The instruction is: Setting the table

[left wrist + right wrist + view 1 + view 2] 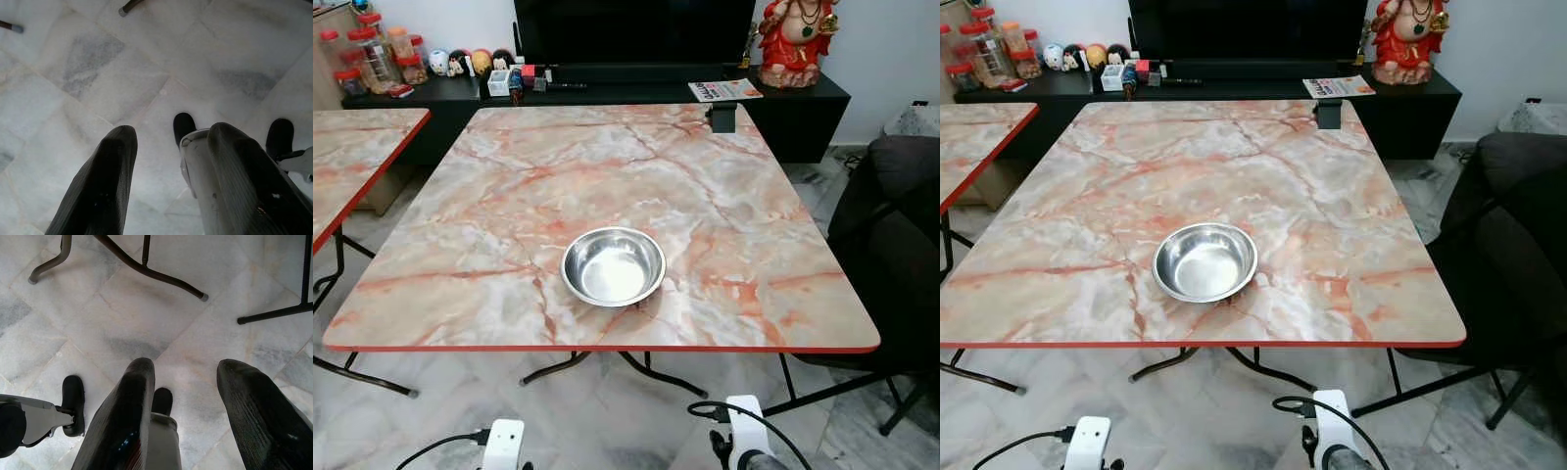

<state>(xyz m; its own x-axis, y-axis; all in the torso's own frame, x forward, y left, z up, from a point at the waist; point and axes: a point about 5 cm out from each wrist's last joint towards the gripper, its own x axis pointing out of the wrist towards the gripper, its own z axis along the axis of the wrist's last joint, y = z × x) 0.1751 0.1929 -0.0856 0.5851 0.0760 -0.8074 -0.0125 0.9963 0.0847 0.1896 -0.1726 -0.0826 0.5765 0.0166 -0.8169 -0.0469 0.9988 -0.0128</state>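
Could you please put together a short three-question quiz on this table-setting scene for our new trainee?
1. True or false: the steel bowl is empty.
2. The bowl sits nearer which edge of the marble table: A) the robot's, B) the far one?
3. What do the left end effector and right end effector point at?

Key: 1 true. 2 A. 3 The floor; both open, holding nothing.

Silver bowl — marbled (pink-veined) table.
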